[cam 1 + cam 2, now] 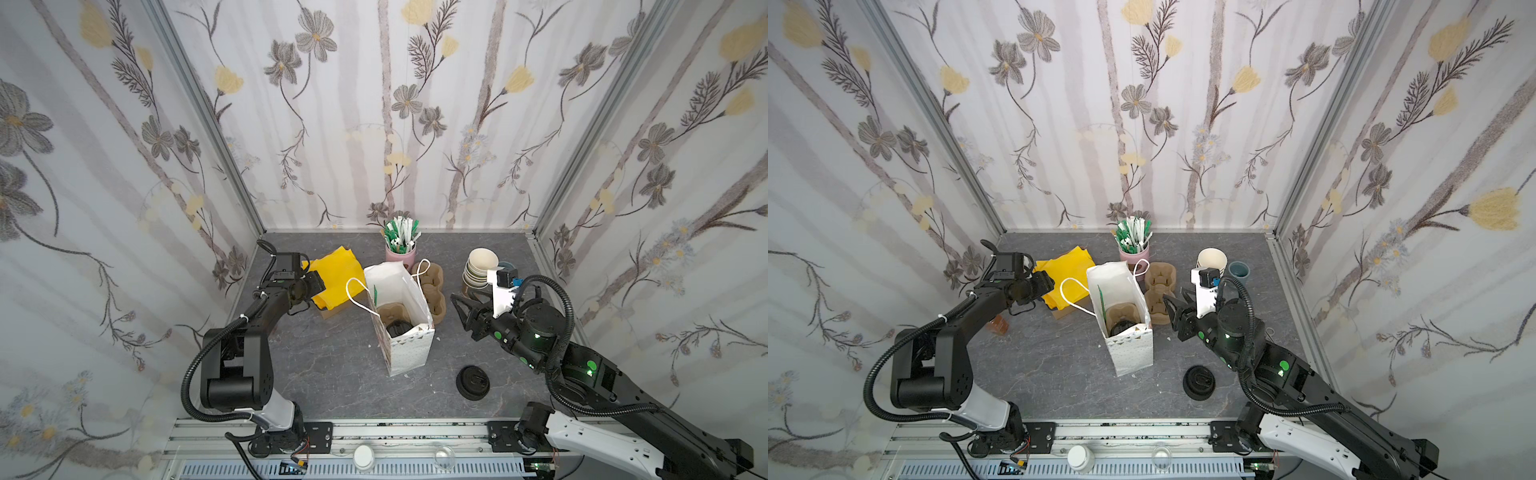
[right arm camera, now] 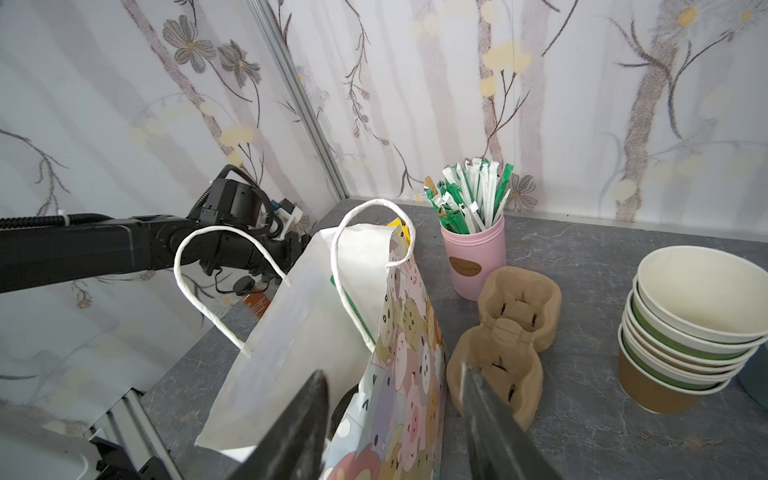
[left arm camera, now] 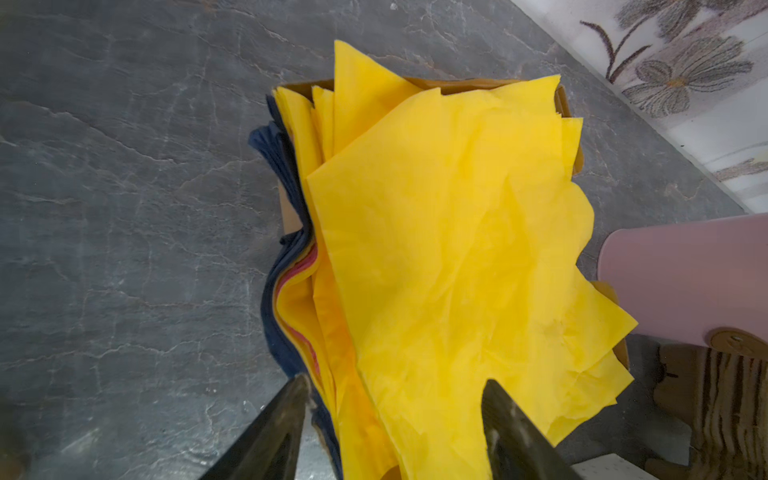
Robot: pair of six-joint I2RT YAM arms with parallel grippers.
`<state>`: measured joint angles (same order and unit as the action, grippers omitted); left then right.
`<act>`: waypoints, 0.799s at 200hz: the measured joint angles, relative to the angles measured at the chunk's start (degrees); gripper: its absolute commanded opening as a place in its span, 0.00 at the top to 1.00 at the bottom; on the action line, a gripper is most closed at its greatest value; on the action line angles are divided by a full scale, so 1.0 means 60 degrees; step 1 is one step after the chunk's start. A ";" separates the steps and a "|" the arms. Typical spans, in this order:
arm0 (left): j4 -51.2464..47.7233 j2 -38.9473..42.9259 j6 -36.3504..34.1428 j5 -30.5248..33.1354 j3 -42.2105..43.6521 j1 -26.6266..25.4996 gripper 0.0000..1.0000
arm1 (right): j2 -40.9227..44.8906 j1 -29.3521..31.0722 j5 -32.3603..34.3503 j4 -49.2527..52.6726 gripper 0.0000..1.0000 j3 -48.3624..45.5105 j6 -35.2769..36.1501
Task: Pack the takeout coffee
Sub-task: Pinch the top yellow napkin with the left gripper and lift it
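Small black-lidded paper takeout coffee (image 1: pixel 397 329) (likely light, crushable) sits in the white paper bag (image 1: pixel 409 353); grip gently under the lid; left fingers (image 3: pixel 286 432) and right fingers (image 2: pixel 299 428) gape, empty.

Black-lidded takeout coffee (image 1: pixel 398 329) upright in pulp carrier (image 1: pixel 388 311) inside white paper bag (image 1: pixel 409 349).

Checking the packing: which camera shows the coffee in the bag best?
Both top views: they look down into the open bag, where the coffee shows its black lid in a carrier. The right wrist view catches only a dark sliver inside the bag; the left wrist view shows none.
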<state>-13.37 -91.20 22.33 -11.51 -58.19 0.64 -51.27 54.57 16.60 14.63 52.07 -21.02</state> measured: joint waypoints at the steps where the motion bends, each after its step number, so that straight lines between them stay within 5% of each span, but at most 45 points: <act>1: 0.0000 -0.0011 0.0000 -0.0011 -0.0011 0.0000 0.35 | 0.0000 0.0000 0.0000 -0.0004 0.47 -0.0011 -0.0011; 49: 0.0277 -0.0809 0.0036 -0.0095 -0.0641 0.0011 0.41 | 0.0000 0.0000 -0.0211 -0.0044 0.48 -0.0131 -0.0244; 112: 0.0463 -0.0933 0.0350 0.0539 -0.0670 0.0011 0.34 | -0.0080 0.0000 -0.0215 -0.0051 0.47 -0.0120 -0.0317; 160: 0.0597 -0.1166 0.0532 0.0590 -0.0583 0.0011 0.42 | -0.0211 0.0004 -0.0280 -0.0120 0.48 -0.0073 -0.0321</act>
<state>-9.78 -98.19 25.52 -7.97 -61.69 0.71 -52.53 54.59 14.92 13.91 51.64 -22.94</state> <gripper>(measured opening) 0.596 0.527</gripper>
